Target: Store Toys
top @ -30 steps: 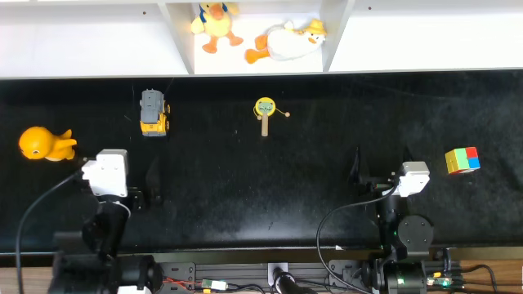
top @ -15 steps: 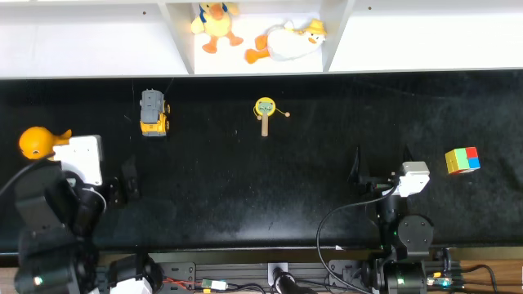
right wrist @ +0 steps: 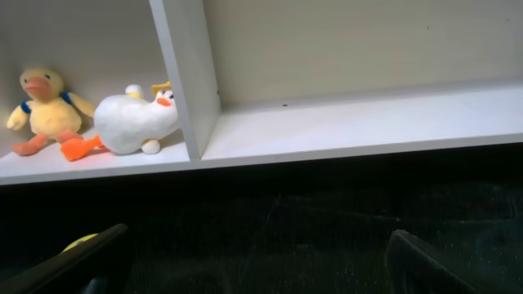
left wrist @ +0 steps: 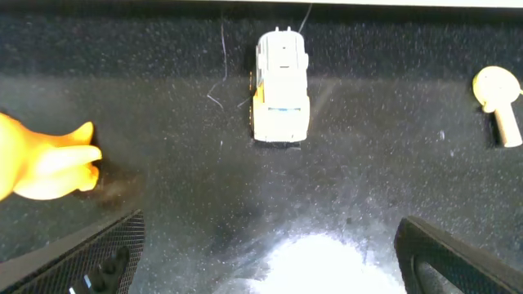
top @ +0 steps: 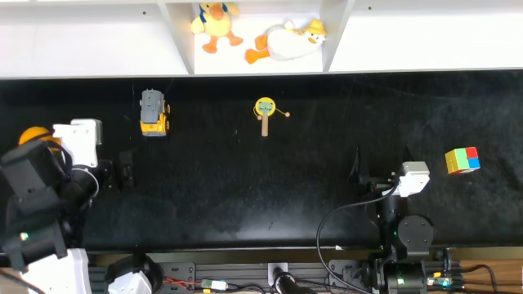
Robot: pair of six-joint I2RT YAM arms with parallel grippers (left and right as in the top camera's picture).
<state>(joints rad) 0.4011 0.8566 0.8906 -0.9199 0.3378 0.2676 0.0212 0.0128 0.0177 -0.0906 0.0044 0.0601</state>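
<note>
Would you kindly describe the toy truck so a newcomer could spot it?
On the black table, look left of centre, near the white shelf. The toy truck stands there; its boxy grey and yellow body sets it apart from the round-headed rattle to its right.

You work in a robot lab. A black mat (top: 245, 188) lies below, white shelves (top: 425, 41) behind, cables (top: 319, 231) in front.

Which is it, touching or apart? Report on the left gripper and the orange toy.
Apart. The left wrist view shows black mat between the orange toy and the nearer finger of the left gripper.
</note>
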